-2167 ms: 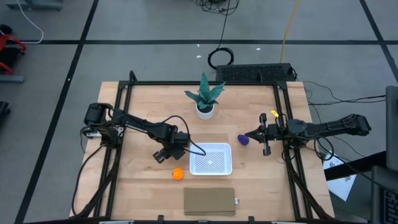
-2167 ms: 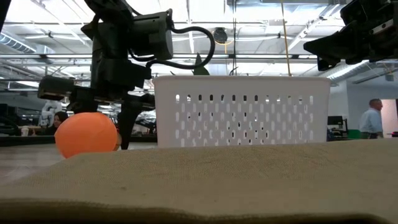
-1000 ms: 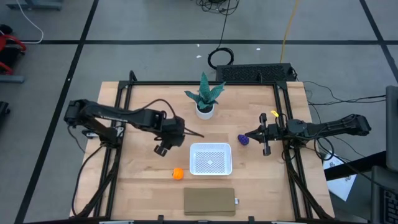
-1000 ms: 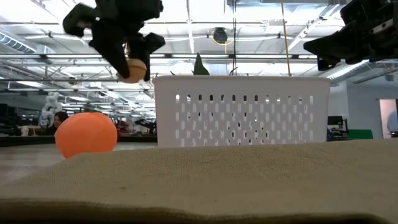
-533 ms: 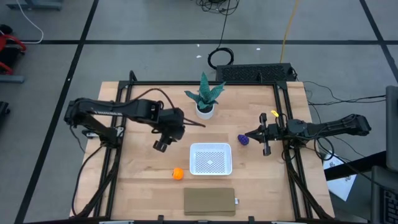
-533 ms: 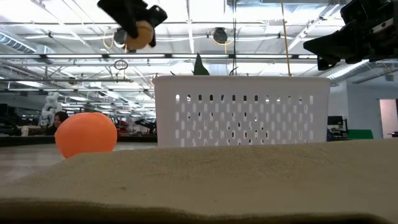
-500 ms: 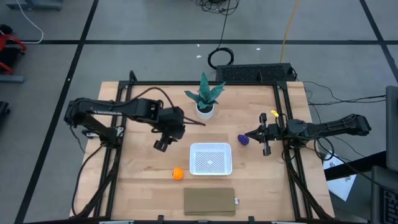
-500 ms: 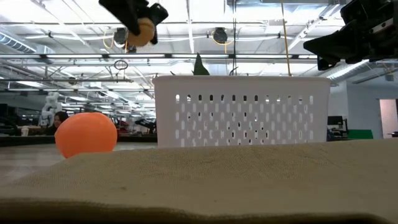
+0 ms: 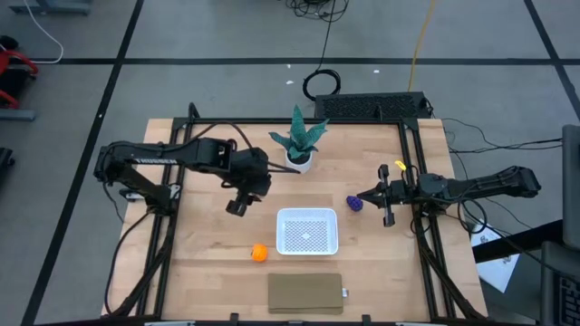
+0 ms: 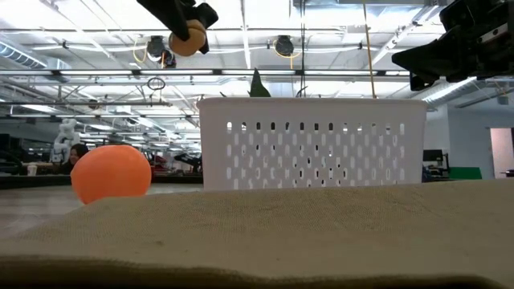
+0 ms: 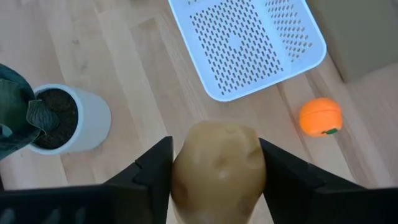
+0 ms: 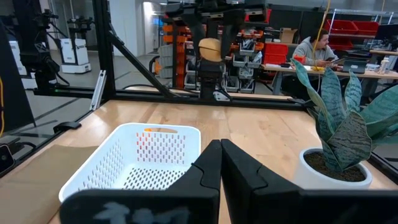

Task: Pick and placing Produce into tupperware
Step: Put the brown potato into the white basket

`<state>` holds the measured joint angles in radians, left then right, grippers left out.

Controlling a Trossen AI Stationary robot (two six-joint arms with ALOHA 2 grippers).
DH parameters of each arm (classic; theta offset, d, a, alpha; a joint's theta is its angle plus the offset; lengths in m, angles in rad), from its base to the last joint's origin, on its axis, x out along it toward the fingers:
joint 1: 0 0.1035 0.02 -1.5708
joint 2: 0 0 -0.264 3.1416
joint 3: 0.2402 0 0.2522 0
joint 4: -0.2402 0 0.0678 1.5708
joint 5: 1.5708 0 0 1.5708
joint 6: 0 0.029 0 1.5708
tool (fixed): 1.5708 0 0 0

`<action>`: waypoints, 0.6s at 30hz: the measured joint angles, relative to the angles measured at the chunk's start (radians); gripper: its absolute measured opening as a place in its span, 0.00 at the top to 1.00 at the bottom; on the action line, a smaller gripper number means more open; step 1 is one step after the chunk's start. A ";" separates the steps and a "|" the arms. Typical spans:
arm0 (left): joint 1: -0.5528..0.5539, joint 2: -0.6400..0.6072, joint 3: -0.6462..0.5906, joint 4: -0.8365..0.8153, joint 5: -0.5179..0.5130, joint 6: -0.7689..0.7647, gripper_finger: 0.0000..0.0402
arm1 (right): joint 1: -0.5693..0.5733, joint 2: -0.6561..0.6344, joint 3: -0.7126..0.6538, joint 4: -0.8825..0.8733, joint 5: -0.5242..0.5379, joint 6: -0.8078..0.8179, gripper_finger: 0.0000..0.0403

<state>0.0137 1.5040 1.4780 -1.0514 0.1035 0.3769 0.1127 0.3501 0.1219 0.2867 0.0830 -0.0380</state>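
Note:
My left gripper [image 9: 237,207] hangs high over the table, left of the tupperware and near the potted plant, shut on the tan-yellow oval [image 11: 217,169]. The low view shows that oval [image 10: 185,38] well above the tupperware's rim. The white perforated tupperware [image 9: 283,232] sits mid-table with nothing in it. The orange ball [image 9: 259,254] rests on the wood by its near left corner. The dark purple lump [image 9: 355,204] lies right of the tupperware. My right gripper [image 9: 362,196] is shut, its tips high above the table, not touching the lump. My left gripper pinches the tan-yellow oval by its two long sides [image 11: 180,171] between its fingers [image 11: 152,168], coming from above and pointing down at a slant. The oval is lifted clear of the table, and its rounded end sticks out past the fingertips.
A green potted plant [image 9: 299,145] stands at the far side, close to my left gripper. A flat tan pad [image 9: 305,292] lies at the near edge, filling the low view's foreground. Black frame rails [image 9: 172,181] run along the table's left and right sides.
My left gripper has risen with the tan-yellow oval still between its fingers, drifting a little toward the far edge and the potted plant. The oval now hangs well above the tupperware's rim. My right arm, the orange ball and the purple lump have kept still.

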 joint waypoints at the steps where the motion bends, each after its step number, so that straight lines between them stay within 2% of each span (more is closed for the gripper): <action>1: 0.000 0.000 0.000 0.005 -0.011 -0.017 0.51 | 0.000 0.000 0.000 0.000 0.000 0.000 1.00; 4: 0.000 0.009 0.000 0.018 -0.048 -0.082 0.51 | 0.000 0.000 0.000 0.000 0.000 0.000 1.00; 9: -0.004 0.042 0.000 0.079 -0.037 -0.165 0.54 | 0.000 0.000 0.000 0.000 0.000 0.000 1.00; 18: -0.051 0.155 -0.001 0.166 -0.014 -0.169 0.51 | 0.000 0.005 0.000 0.011 0.000 0.000 1.00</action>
<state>-0.0377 1.6595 1.4773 -0.8858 0.0896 0.2082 0.1127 0.3554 0.1215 0.2975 0.0827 -0.0380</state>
